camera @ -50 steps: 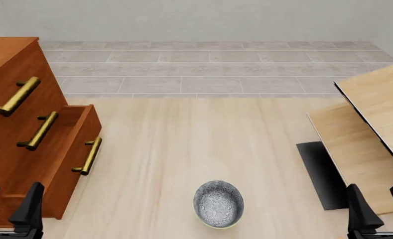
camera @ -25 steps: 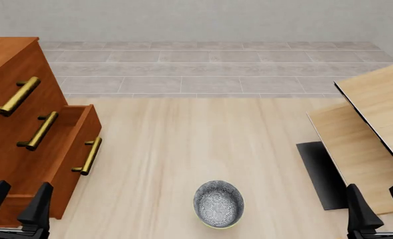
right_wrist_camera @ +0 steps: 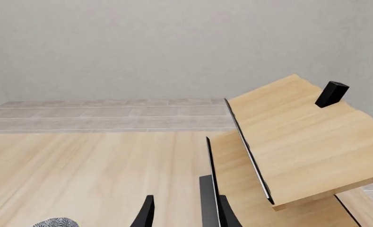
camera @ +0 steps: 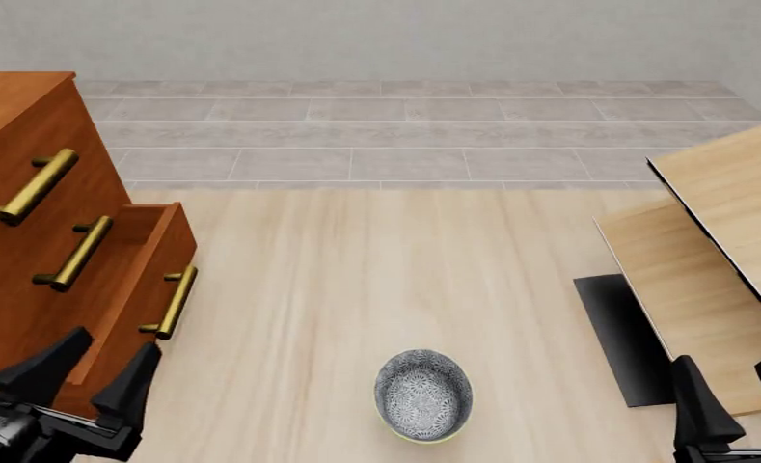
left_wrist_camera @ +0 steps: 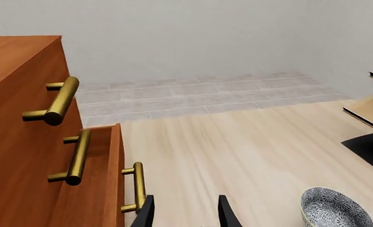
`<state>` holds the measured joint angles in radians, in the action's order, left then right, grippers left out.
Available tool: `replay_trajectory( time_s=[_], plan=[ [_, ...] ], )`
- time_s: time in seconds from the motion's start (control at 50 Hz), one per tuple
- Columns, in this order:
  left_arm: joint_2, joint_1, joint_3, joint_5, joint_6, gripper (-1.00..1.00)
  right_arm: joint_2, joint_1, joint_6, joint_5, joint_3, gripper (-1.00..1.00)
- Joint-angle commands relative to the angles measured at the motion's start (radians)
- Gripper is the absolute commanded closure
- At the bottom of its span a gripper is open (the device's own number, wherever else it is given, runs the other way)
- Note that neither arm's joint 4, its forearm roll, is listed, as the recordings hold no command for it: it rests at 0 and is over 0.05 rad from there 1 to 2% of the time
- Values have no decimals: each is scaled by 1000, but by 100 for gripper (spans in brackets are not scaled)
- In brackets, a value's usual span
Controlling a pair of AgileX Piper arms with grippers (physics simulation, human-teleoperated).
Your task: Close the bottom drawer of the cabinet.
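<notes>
Moving rightward, the black left gripper point(camera: 87, 371), fingers apart and empty, is nearing the reddish-brown wooden bottom drawer point(camera: 142, 289), standing open; it is risking snagging the brass bar handle point(camera: 173, 302).

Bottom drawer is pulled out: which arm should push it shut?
Left. Its end effector sits open right by the bottom drawer of the cabinet. The right end effector is across the floor by the wooden panels.
</notes>
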<state>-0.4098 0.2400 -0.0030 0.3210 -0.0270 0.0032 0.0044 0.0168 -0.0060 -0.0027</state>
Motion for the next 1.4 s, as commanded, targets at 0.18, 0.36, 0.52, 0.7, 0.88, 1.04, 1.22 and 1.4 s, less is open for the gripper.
replay_trajectory(
  time_s=[0.18, 0.36, 0.52, 0.7, 0.88, 1.04, 1.22, 1.4],
  plan=[
    [-433, 151, -8, 332, -54, -100, 0, 0, 4, 0, -1, -100],
    [-560, 188, -37, 394, -87, -100, -1, -6, 8, -4, 1, -100],
    [-684, 201, -48, 481, -112, -100, -1, -8, 11, -5, 0, -100],
    [-922, 205, -56, 656, -133, -100, -2, -19, 20, -9, -1, -100],
    [-1076, 199, -56, 767, -151, -100, -2, -23, 26, -12, 0, -100],
    [-1163, 166, -56, 828, -157, -100, -3, -25, 28, -10, -3, -100],
    [-1231, 89, -50, 893, -133, -100, -3, -28, 28, -8, -6, -100],
    [-1244, 17, -52, 896, -107, -100, -3, -29, 30, -12, -1, -100]
  ],
)
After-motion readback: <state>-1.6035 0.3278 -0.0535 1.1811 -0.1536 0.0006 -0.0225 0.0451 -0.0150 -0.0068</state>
